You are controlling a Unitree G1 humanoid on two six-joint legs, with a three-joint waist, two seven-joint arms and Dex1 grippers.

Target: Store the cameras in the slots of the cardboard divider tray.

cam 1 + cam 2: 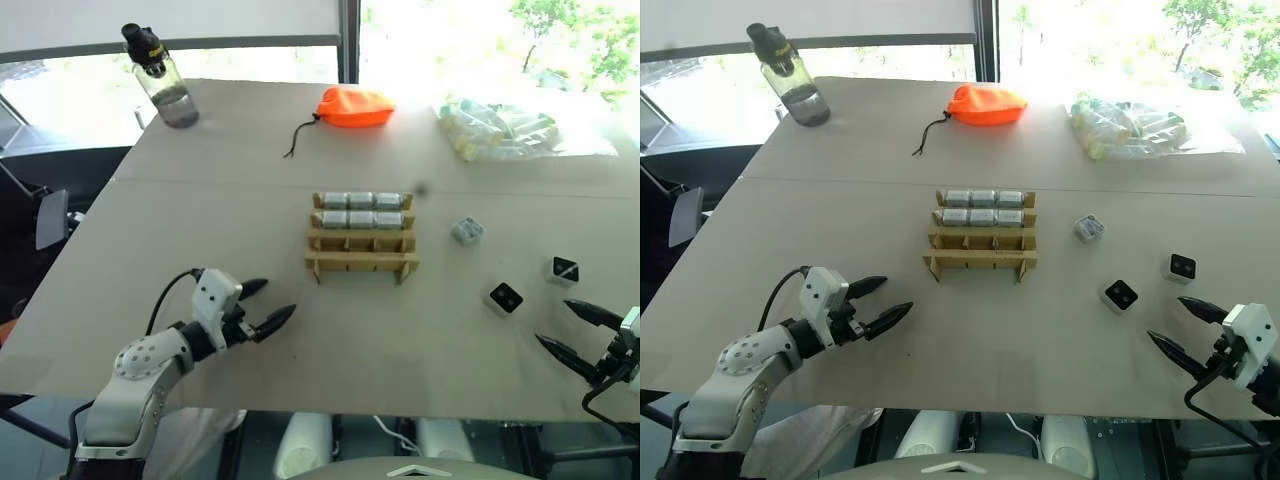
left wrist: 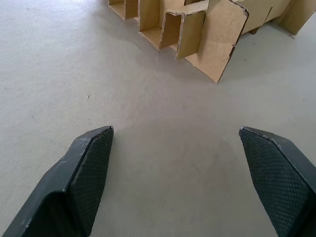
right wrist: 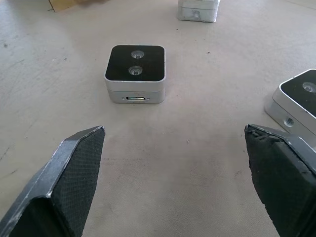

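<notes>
**Left eye view — both grippers empty, three cameras loose**

Far beyond both grippers, at the table's back edge, stand a water bottle (image 1: 160, 78), an orange drawstring pouch (image 1: 355, 106) and a bag of wrapped cylinders (image 1: 500, 130). Nothing lies between either gripper and the work.

The left gripper (image 1: 263, 305) hovers over bare table (image 1: 200, 200), fingers spread wide and holding nothing; the cardboard divider tray (image 1: 362, 240) sits ahead of it and to its right. The right gripper (image 1: 570, 330) is likewise wide and empty. One camera (image 3: 136, 71) lies face up just ahead of its fingertips, a second (image 1: 564, 269) just to its right, a third (image 1: 466, 231) farther ahead — all apart from the fingers.

Count: three loose cameras; six more fill the tray's two far rows, the one near row open.
</notes>
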